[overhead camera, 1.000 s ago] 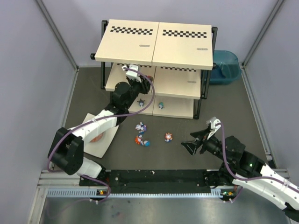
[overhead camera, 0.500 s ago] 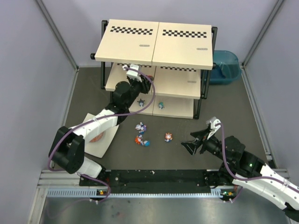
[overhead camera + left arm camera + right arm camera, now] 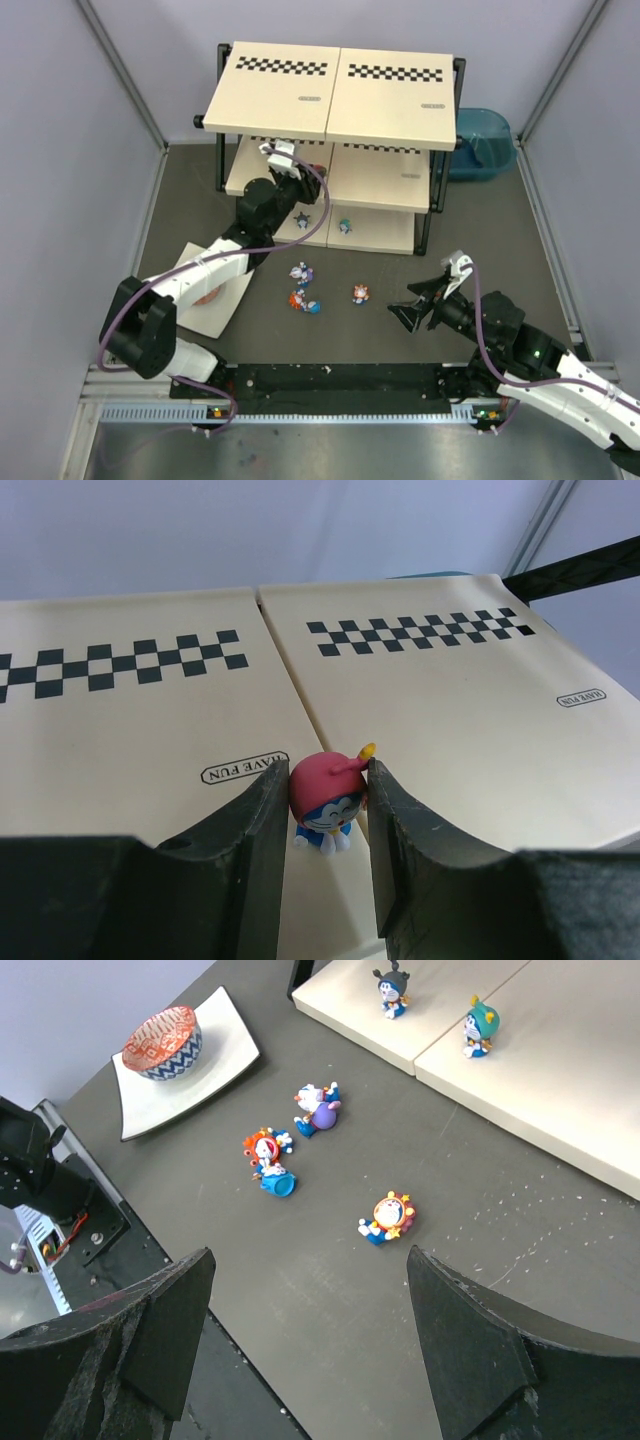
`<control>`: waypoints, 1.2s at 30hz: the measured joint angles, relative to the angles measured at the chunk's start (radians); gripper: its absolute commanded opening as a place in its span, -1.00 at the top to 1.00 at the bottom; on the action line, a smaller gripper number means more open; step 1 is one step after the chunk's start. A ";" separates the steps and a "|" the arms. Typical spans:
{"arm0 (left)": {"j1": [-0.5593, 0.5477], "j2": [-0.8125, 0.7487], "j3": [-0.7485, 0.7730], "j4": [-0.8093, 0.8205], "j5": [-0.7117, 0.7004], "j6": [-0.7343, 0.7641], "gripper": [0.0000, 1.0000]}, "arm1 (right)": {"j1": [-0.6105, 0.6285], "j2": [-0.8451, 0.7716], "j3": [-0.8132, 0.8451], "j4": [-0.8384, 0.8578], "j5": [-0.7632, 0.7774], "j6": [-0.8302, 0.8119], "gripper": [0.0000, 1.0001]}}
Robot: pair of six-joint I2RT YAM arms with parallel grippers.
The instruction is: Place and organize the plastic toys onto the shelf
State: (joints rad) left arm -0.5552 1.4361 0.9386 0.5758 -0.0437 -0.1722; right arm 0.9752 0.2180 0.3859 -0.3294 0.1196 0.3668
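Left gripper (image 3: 327, 780) pinches red-headed toy (image 3: 325, 798) on the shelf (image 3: 480, 710), 11 o'clock overhead.
Light, slick plastic; round head looks the surest hold. Right gripper (image 3: 308, 1260) gapes empty.

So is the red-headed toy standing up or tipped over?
Upright. The left wrist view shows the red-headed toy with its head on top and its feet on the shelf, held between the fingers of the left gripper.

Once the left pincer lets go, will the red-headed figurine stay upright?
Likely tippy: the red-headed figurine has a big round head over tiny feet. It looks like hard, glossy plastic, so probably stiff, light and somewhat slippery.
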 measured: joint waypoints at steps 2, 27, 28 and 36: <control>0.000 -0.014 -0.012 -0.001 0.002 0.000 1.00 | 0.000 0.000 0.000 0.000 0.000 0.000 -0.58; 0.000 -0.040 -0.032 -0.011 0.055 0.000 0.49 | 0.000 0.003 -0.013 0.008 0.000 0.000 -0.61; 0.000 -0.040 -0.032 -0.011 0.055 0.000 0.49 | 0.000 0.005 -0.013 0.008 0.000 0.000 -0.61; 0.000 -0.041 -0.034 -0.010 0.054 0.000 0.47 | 0.000 0.008 -0.013 0.008 0.000 0.000 -0.62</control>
State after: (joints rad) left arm -0.5552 1.3952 0.9047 0.5663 0.0101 -0.1726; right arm 0.9752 0.2256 0.3729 -0.3214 0.1192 0.3668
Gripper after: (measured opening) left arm 0.383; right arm 0.808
